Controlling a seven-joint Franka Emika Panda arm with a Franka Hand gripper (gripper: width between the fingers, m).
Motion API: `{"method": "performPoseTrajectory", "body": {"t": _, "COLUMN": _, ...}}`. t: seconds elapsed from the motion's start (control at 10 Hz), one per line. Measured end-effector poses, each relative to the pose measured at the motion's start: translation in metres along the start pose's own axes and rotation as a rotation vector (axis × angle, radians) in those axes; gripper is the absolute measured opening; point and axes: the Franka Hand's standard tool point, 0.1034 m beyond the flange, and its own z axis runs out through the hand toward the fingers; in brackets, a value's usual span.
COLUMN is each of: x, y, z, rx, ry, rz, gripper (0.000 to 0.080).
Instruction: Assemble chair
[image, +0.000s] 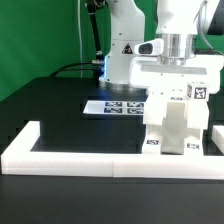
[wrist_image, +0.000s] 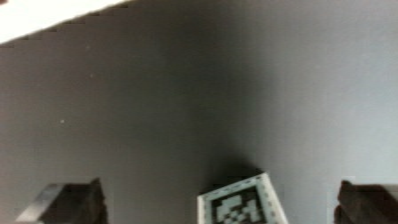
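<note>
With its gripper (wrist_image: 214, 200) spread fully wide and holding nothing low behind the chair (image: 178, 128), a misaligned move could knock it over.

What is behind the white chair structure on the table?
Behind the chair lies the marker board, partly visible on the black table; farther back stands the robot base. The chair covers the board's right end.

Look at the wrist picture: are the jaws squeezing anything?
No, the two fingers stand wide apart, with only bare table and a tag between them.
</note>
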Motion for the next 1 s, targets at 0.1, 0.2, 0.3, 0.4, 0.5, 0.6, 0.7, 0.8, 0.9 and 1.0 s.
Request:
{"method": "performPoseTrajectory", "body": {"t": 0.1, "x": 0.0025, "y": -0.0016, "z": 0.0014, "rx": 0.000, "ry": 0.002, "rz": 0.001, "gripper": 0.0649}}
{"method": "performPoseTrajectory", "body": {"t": 0.2, "x": 0.0049, "y": -0.0028, "z": 0.0015, "rx": 0.001, "ry": 0.004, "rz": 0.001, "gripper": 0.0649}}
{"method": "performPoseTrajectory", "body": {"t": 0.3, "x": 0.0073, "y": -0.0047, "z": 0.0011, "rx": 0.005, "ry": -0.004, "rz": 0.001, "gripper": 0.0649}}
{"method": "performPoseTrajectory", "body": {"t": 0.4, "x": 0.0062, "y": -0.0048, "z": 0.0019, "rx": 0.006, "ry": -0.028, "rz": 0.005, "gripper": 0.0649}}
{"method": "performPoseTrajectory", "body": {"t": 0.5, "x": 0.0062, "y": -0.0037, "z": 0.0018, "rx": 0.007, "ry": -0.036, "rz": 0.009, "gripper": 0.0649}}
{"method": "performPoseTrajectory", "body": {"t": 0.6, "x": 0.0065, "y": -0.0018, "z": 0.0023, "rx": 0.007, "ry": -0.042, "rz": 0.013, "gripper": 0.0649}}
{"method": "performPoseTrajectory", "body": {"t": 0.7, "x": 0.0050, "y": -0.0008, "z": 0.0028, "rx": 0.005, "ry": -0.044, "rz": 0.021, "gripper": 0.0649}}
{"method": "performPoseTrajectory", "body": {"t": 0.8, "x": 0.0004, "y": -0.0008, "z": 0.0035, "rx": 0.003, "ry": -0.050, "rz": 0.024, "gripper": 0.0649}}
{"method": "performPoseTrajectory", "body": {"t": 0.9, "x": -0.0012, "y": -0.0012, "z": 0.0035, "rx": 0.002, "ry": -0.052, "rz": 0.023, "gripper": 0.0649}}
{"method": "performPoseTrajectory", "body": {"t": 1.0, "x": -0.0010, "y": -0.0005, "z": 0.0038, "rx": 0.001, "ry": -0.052, "rz": 0.025, "gripper": 0.0649}}
